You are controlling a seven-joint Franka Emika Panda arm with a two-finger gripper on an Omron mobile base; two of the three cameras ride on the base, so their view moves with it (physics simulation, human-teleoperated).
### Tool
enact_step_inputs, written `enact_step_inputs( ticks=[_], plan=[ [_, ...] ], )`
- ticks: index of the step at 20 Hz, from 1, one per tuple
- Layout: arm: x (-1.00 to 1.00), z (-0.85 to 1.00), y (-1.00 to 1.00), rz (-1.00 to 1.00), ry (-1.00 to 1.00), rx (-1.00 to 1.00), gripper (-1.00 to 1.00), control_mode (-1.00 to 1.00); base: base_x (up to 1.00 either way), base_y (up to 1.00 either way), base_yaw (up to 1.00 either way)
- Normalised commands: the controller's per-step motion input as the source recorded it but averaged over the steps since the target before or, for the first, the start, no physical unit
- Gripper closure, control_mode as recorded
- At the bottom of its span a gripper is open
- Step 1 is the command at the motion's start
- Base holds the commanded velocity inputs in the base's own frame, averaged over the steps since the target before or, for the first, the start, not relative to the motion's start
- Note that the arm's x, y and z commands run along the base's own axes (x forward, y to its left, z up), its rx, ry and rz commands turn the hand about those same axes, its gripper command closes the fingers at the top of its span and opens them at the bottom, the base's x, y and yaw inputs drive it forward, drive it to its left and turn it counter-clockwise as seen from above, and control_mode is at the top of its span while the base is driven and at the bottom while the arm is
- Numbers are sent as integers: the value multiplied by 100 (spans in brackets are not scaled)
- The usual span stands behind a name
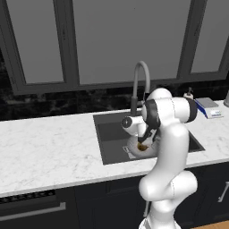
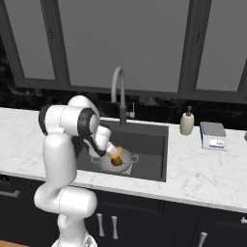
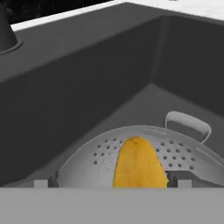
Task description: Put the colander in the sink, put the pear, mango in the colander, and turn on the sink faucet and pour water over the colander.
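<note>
Mango (image 3: 139, 164) in colander (image 3: 100, 159) in sink (image 3: 87, 87) — gripper (image 3: 113, 179) jaws wide apart, empty.

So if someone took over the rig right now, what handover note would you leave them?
Gripper: down in the sink, jaws open, holding nothing.
Colander: in the sink, near its front.
Mango: lying in the colander, between the open fingertips.
Pear: something brownish shows in the colander beside the mango, but I cannot confirm it.
Sink faucet: no water visible.
Done: colander placed, mango in.
Left: check the pear, pull the arm out, turn on the faucet and run water over the colander.
</note>
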Motion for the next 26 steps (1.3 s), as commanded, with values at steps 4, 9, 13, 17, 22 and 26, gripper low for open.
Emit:
enact_step_inputs(
  ticks=[4,9,13,17,22,26],
  plan=[
    [-55,37,35,5,-3,6,-100,-100,0,0,0],
    [-82,66,40,3,-1,8,-100,-100,0,0,0],
    [-60,96,25,11,0,14,-100,-100,0,0,0],
    [-14,100,2,12,0,20,-100,-100,0,0,0],
    [-12,100,0,12,1,19,-100,-100,0,0,0],
    [-35,100,15,12,10,8,-100,-100,0,0,0]
  ],
)
